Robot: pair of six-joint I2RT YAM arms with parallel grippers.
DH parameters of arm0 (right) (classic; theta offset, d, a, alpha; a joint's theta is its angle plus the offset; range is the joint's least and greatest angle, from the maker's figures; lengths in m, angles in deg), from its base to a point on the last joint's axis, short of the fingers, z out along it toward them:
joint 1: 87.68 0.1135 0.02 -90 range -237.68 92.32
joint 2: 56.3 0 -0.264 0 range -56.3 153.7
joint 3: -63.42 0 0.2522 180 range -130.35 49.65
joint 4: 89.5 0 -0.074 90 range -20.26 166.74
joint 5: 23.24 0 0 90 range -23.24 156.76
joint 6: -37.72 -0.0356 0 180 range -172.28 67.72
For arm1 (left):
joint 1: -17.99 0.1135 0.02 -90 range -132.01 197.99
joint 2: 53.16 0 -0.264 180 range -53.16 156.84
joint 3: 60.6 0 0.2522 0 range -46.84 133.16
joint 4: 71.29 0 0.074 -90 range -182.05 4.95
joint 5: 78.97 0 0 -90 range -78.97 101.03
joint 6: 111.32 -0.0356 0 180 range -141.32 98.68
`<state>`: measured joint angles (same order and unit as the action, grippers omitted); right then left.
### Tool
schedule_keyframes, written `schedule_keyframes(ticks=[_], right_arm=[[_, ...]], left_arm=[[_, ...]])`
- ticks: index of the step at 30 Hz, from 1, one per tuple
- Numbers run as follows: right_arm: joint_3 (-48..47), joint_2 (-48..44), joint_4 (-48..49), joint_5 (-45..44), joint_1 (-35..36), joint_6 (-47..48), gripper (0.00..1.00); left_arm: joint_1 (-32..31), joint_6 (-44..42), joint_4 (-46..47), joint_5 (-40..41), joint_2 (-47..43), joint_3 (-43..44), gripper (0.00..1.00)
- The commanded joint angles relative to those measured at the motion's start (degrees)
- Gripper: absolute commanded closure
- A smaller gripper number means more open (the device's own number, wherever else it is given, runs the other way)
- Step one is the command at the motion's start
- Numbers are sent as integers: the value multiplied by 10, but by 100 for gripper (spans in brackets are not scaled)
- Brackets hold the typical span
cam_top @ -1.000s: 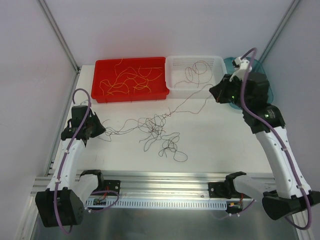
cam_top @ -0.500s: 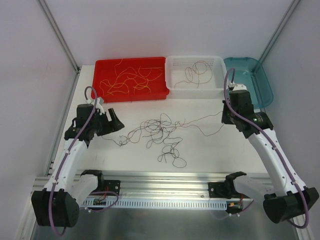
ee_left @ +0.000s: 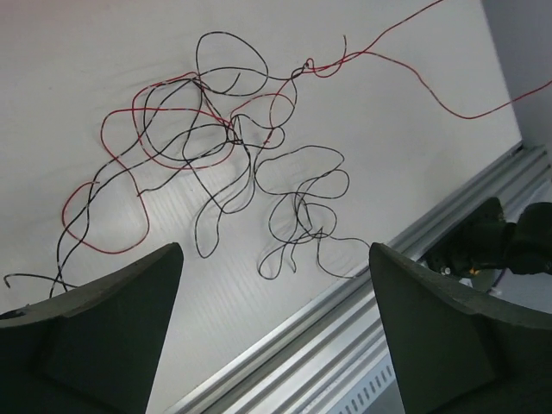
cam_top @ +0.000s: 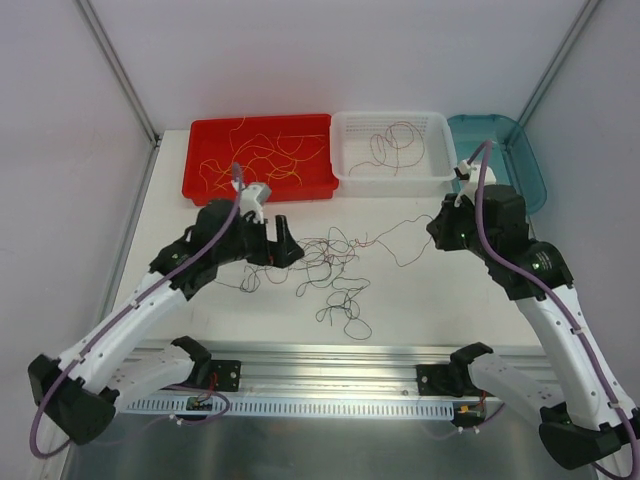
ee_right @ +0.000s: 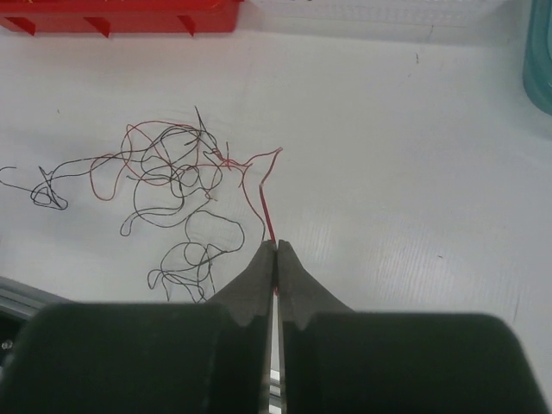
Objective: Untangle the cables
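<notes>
Pinching one red strand (ee_right: 256, 185) between its pressed-together fingertips, the right pincer (ee_right: 275, 248) sits off to the right of the clump. The strand runs from the closed tips back into the knot. Judgement: this hold is meant to isolate a single wire so it can be drawn out sideways.

Cables (cam_top: 325, 262): a loose tangle of black and dark red wires lying on the bench (cam_top: 430, 295), roughly centred between the two arms and in front of the trays. A few loops trail toward the near rail.

Left pincer (ee_left: 274, 250): fingers spread wide, nothing between them, poised over the left part of the tangle. Its wrist view looks at a slant on the crossed loops. Judgement: it is placed to pin or grip the clump as an anchor, so that a pull from the right separates the strand instead of dragging the whole knot.

Back row: red tray (cam_top: 258, 196) holds yellow-orange strands, white basket (cam_top: 390, 178) holds a dark red one, and teal bin (cam_top: 520, 150) shows no wire that I can make out. Judgement: sorting by colour, with the red and black wires mostly unsorted.

Risk: an unanchored pull could tighten the knot.
</notes>
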<state>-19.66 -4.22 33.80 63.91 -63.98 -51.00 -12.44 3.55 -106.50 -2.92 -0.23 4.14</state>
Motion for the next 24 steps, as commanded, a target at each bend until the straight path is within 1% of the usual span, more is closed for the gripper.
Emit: schedule_keyframes(ticks=[1,3,4,6,7,11,14,16,20,24], right_arm=[[-7,-6,30,45,8,-10,99],[0,-7,36,58,8,-13,99],[4,-7,41,64,8,-25,99],[8,-8,46,74,9,-26,99],[9,-10,49,74,9,-26,99],[16,-20,52,75,10,-27,99],[24,-26,58,86,10,-29,99],[27,-27,58,87,10,-29,99],[31,-29,59,91,10,-27,99],[29,-28,58,94,11,-22,99]], left_arm=[[-90,15,33,137,71,29,12],[-122,6,67,182,122,42,15],[-146,1,79,197,139,47,19],[-161,-10,114,219,194,63,23],[-169,-15,127,224,211,68,27],[-176,-4,179,241,304,90,34],[-177,17,233,245,356,101,36],[-178,20,276,232,379,106,38],[-178,24,301,215,444,139,42],[-179,23,323,193,482,157,48]])
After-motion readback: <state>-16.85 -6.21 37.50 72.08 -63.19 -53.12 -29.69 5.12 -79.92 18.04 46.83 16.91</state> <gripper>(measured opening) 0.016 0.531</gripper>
